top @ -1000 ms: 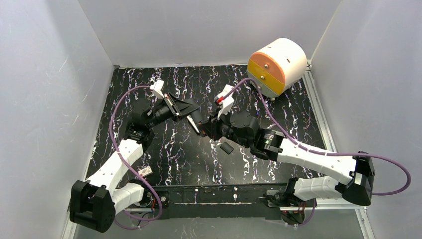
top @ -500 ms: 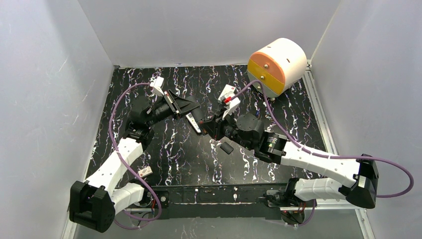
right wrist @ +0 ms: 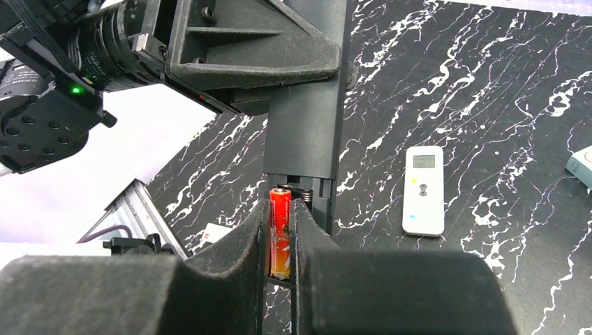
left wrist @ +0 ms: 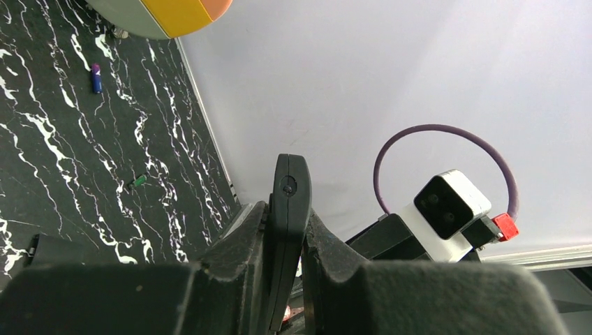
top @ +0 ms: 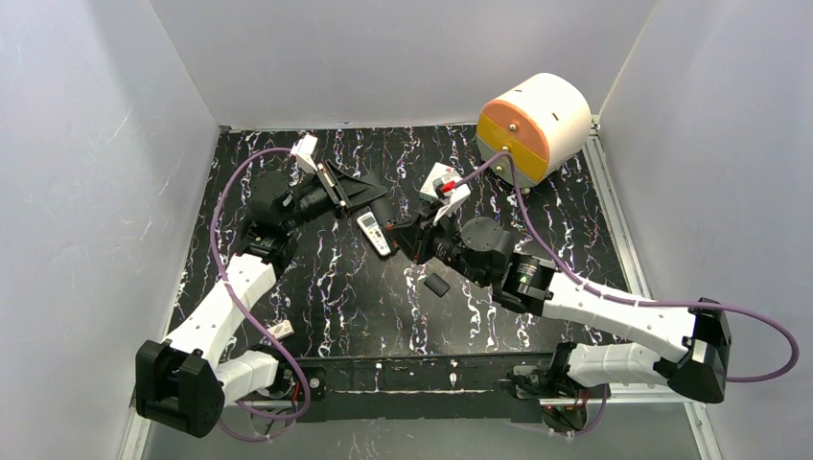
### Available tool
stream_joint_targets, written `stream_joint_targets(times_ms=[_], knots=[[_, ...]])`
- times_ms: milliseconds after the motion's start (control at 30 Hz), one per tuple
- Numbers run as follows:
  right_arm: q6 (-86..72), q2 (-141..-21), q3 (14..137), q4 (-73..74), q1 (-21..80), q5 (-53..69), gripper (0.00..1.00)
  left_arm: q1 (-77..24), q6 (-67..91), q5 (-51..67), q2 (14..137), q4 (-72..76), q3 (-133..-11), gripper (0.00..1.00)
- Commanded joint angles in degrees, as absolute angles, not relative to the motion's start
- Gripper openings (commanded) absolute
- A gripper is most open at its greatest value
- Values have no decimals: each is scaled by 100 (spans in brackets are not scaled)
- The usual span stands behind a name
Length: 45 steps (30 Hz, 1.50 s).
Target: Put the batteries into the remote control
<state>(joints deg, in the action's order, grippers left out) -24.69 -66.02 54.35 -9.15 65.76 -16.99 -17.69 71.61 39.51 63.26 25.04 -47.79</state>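
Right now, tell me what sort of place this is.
Probably a robot test cell in a lab: a black, white-veined tabletop boxed in by plain white panel walls, with a white-and-black left arm and right arm bolted at its near edge.

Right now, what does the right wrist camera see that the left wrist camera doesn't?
Only the right wrist view: a red battery pinched in the right gripper, and the white remote control lying face up on the table. Only the left wrist view: a purple battery and a green battery loose on the table. Both: the black bar clamped in the left gripper.
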Motion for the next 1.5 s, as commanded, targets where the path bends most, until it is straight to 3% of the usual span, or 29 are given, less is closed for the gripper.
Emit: stream_joint_targets(times_ms=[0,333,633,1033,1467], knots=[[-2563,-7140,5106,940,6654,-1673,2,-1731,7901,3830,5997,3428,-5427,0],[-1876,-7204,4630,462,6658,-1566,3,-1731,7953,4012,5947,3432,-5510,0],[-1803,-7417,4571,716,6658,-1802,11,-1737,7504,4140,5703,3536,-5343,0],[-1628,-7016,3994,322,6658,-1120,7,-1734,7438,4131,5730,3547,-5421,0],[-2054,-8169,4994,1587,6661,-1834,9,-1734,7835,4213,5638,3827,-5366,0]])
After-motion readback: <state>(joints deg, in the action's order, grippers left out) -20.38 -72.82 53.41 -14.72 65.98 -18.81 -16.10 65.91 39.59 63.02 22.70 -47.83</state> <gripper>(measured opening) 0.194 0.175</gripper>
